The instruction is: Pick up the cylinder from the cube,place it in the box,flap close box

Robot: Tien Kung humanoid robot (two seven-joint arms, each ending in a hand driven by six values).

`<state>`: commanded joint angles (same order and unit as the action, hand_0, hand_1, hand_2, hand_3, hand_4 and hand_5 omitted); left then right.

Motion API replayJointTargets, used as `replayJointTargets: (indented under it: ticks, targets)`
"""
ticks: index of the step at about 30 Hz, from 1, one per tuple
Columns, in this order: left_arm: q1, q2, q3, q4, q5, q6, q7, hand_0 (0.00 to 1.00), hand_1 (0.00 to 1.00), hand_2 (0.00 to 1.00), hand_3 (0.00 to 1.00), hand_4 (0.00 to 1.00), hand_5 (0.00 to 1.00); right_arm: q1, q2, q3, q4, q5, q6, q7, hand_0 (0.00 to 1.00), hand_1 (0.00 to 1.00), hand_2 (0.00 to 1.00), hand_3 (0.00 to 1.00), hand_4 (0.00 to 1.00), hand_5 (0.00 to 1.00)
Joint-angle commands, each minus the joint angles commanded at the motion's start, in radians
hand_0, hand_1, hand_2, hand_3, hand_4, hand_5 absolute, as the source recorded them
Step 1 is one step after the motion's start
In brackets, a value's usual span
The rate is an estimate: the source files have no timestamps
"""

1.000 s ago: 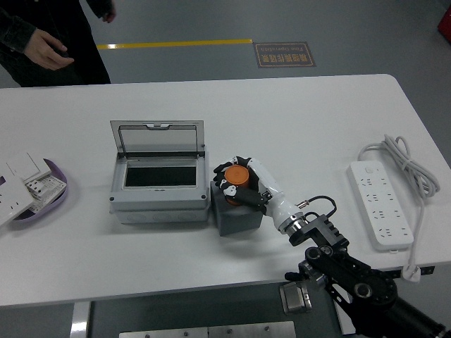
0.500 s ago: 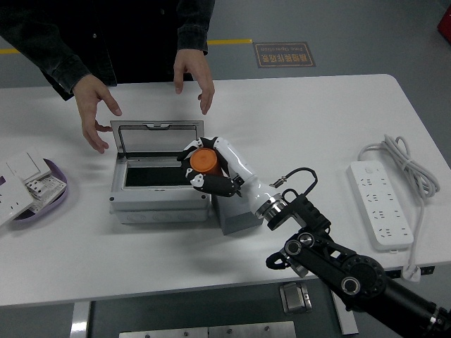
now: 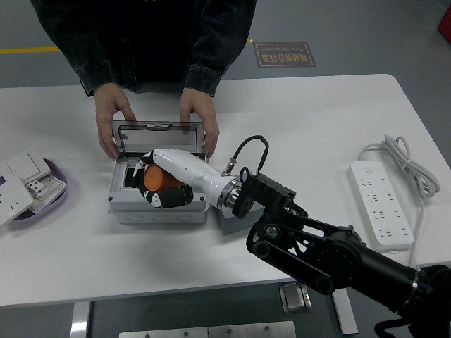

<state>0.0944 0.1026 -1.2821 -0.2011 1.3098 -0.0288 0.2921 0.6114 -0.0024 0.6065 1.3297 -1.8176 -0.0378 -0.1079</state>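
The orange cylinder [image 3: 156,181] is held in my right hand [image 3: 161,184], fingers curled round it, over the open cavity of the grey box [image 3: 158,210]. The box's clear lid [image 3: 158,139] stands upright at the back. A person at the far side holds that lid with both hands [image 3: 199,120], one at each upper corner. The dark grey cube [image 3: 231,221] sits just right of the box, mostly hidden behind my forearm [image 3: 204,182]. My left arm does not show.
A white power strip [image 3: 382,204] with its coiled cable lies at the right. At the left edge, a purple tray [image 3: 49,199] holds white switch plates. A metal bracket [image 3: 295,296] hangs below the table's near edge.
My right hand carried the cylinder left from above the dark grey cube to over the box's cavity. The person leaned in and took hold of the lid with both hands.
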Motion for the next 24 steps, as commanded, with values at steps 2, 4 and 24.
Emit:
replayJointTargets:
  ticks: [2,4,24]
  targets:
    - [-0.001,0.000,-0.002,0.000,0.003,-0.001,0.001,0.604,0.603,0.561,0.605,0.671,0.184,0.018,0.002,-0.010,-0.001,-0.054,0.013,-0.045,0.098,0.271,0.346,0.269,0.002,0.002]
    - [-0.002,0.000,-0.005,0.000,0.008,-0.002,0.002,0.603,0.602,0.561,0.605,0.675,0.199,0.031,0.002,-0.019,-0.005,-0.101,0.021,-0.085,0.088,0.277,0.362,0.290,0.002,0.002]
    - [-0.005,0.010,-0.011,-0.002,0.019,-0.003,0.007,0.604,0.603,0.561,0.603,0.677,0.204,0.094,0.002,-0.082,-0.065,-0.164,-0.058,-0.342,0.192,0.464,0.500,0.483,0.265,0.002]
